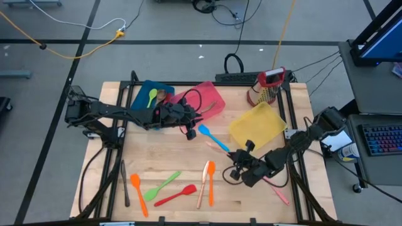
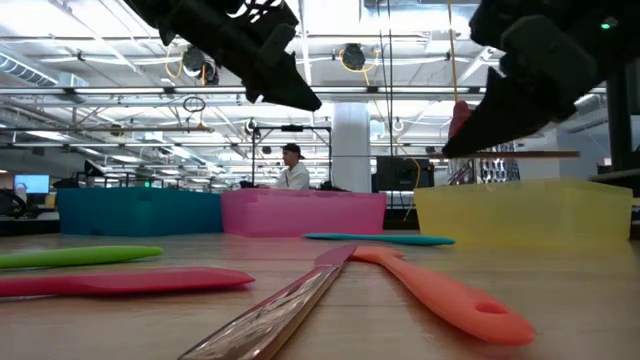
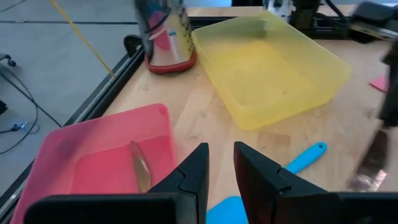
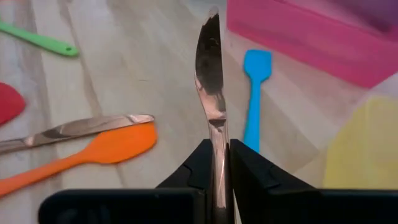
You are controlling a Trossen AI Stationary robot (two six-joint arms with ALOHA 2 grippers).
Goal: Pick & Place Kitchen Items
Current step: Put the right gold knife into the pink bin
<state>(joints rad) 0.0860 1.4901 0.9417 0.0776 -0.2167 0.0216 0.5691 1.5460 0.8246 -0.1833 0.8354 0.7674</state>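
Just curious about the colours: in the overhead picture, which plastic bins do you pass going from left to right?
Blue bin → pink bin → yellow bin. The box grater shares the yellow bin's span, so it is left out.

A robotics lab in a large open industrial hall: exposed ceiling trusses and strip lights (image 2: 90, 95), a person (image 2: 292, 168) at distant workstations, cables (image 1: 81, 44) taped across grey floor, a keyboard (image 1: 381, 138) beside the wooden table (image 1: 169, 160).
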